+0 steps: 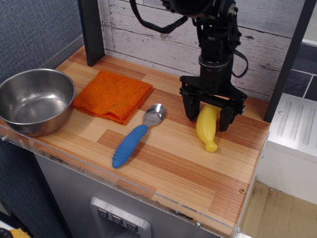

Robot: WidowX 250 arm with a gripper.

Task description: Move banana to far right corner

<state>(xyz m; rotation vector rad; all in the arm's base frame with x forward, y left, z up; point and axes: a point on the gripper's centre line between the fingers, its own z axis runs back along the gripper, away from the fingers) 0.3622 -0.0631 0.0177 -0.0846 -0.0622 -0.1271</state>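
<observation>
- The banana [207, 127] lies on the striped wooden countertop [188, 163], right of the spoon [137, 135].
- The gripper [208, 118] stands over the banana's upper end, jaws spread wide on either side, gripping nothing.
- The far right corner [255, 111] lies just beyond the banana.

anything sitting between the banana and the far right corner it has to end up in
Nothing visible does. The banana lies on the countertop between the open fingers of the hand, and the wood from there to the far right corner is bare. The spoon and the orange cloth lie off to the other side.
</observation>
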